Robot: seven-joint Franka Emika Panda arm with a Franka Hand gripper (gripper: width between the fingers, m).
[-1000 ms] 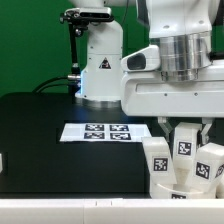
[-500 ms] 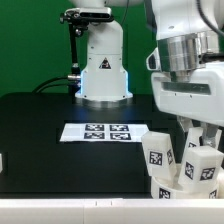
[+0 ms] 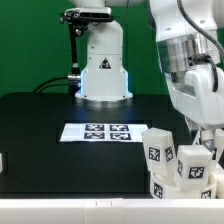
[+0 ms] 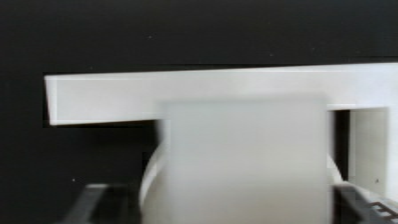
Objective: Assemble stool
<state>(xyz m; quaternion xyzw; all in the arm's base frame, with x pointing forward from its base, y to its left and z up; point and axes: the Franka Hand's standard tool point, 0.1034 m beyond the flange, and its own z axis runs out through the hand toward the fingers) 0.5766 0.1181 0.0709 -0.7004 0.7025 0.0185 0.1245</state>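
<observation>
The stool [image 3: 178, 165] sits at the lower right of the exterior view, on the black table [image 3: 40, 130], with its chunky white legs [image 3: 157, 152] pointing upward and showing black-and-white tags. The gripper [image 3: 212, 140] hangs just above it at the frame's right edge, largely hidden behind the legs, so I cannot tell whether its fingers are spread or pinching. The marker board [image 3: 105, 132] lies flat near the frame's centre, left of the stool. In the wrist view a blurred white stool part [image 4: 240, 150] fills the middle of the frame.
</observation>
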